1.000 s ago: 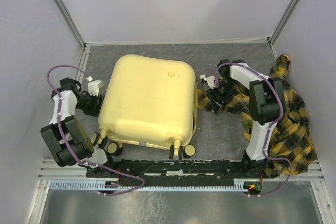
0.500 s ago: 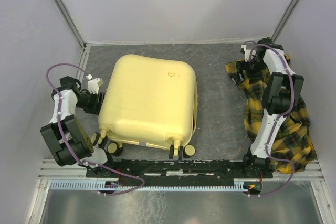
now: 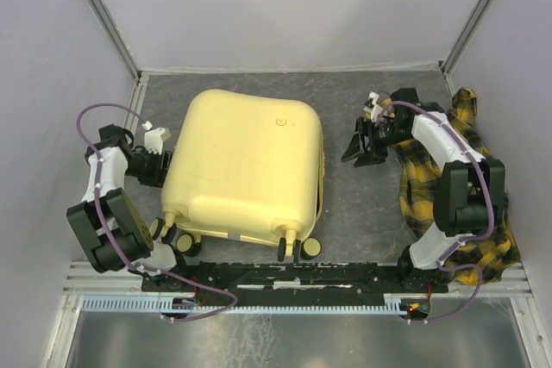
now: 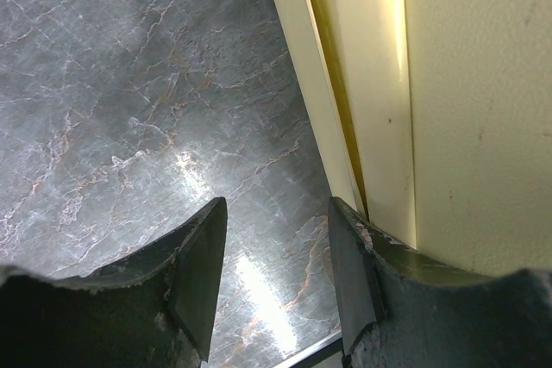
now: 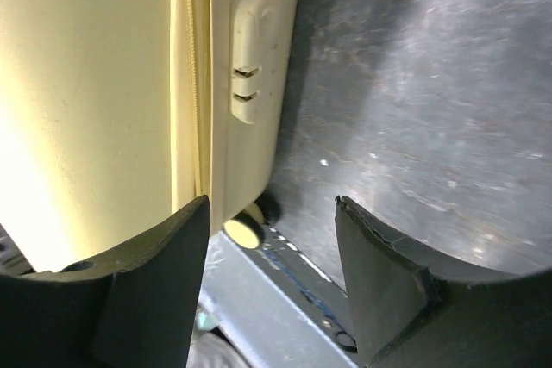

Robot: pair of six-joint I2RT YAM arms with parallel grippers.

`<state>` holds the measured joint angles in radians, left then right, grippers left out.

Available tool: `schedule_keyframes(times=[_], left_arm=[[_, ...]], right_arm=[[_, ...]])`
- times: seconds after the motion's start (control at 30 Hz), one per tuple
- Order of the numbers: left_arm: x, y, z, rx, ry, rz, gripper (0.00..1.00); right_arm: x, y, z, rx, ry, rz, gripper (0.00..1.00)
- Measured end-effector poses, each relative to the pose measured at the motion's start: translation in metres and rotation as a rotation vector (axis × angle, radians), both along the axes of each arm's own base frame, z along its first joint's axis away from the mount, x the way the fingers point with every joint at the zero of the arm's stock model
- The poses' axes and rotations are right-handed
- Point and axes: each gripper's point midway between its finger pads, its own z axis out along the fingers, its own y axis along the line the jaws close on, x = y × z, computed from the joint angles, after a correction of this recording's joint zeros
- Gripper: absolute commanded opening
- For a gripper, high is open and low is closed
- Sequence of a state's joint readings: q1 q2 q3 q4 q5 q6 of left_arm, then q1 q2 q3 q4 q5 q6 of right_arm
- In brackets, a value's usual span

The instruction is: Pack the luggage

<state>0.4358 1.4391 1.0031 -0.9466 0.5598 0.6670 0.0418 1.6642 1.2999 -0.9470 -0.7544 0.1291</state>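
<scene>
Shut yellow luggage — contents unseen

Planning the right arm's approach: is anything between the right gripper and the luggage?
No. Only bare table lies between the right gripper and the luggage, as the top view shows.

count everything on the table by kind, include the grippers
luggage: 1, pale yellow, lying flat
plaid cloth: 1 heap, yellow and black, under the right arm
grippers: 2, the left gripper and the right gripper, both open and empty
total: 4
</scene>
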Motion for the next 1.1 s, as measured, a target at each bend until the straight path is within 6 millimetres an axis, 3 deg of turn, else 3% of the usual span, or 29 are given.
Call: schedule_keyframes(times=[0.23,0.53,0.73,1.0,1.1], left_arm=[[0.001,0.001,0.002,0.013,-0.017,0.000,0.57],[-0.001,0.001,0.005,0.031,-0.043,-0.001,0.56],[-0.001,0.001,0.005,0.031,-0.045,-0.002,0.54],[-0.004,-0.003,0.004,0.023,-0.045,-0.038,0.45],[-0.003,-0.006,0.005,0.009,-0.049,-0.045,0.44]], right_arm=[[-0.033,0.042,-0.022,0.102,0.135,0.019,0.59],[-0.057,0.083,-0.021,0.110,0.092,0.110,0.39],[-0.060,0.092,-0.027,0.087,0.091,0.113,0.02],[-0.056,0.088,-0.024,0.016,0.132,0.092,0.02],[-0.044,0.087,-0.024,-0.013,0.169,0.091,0.02]])
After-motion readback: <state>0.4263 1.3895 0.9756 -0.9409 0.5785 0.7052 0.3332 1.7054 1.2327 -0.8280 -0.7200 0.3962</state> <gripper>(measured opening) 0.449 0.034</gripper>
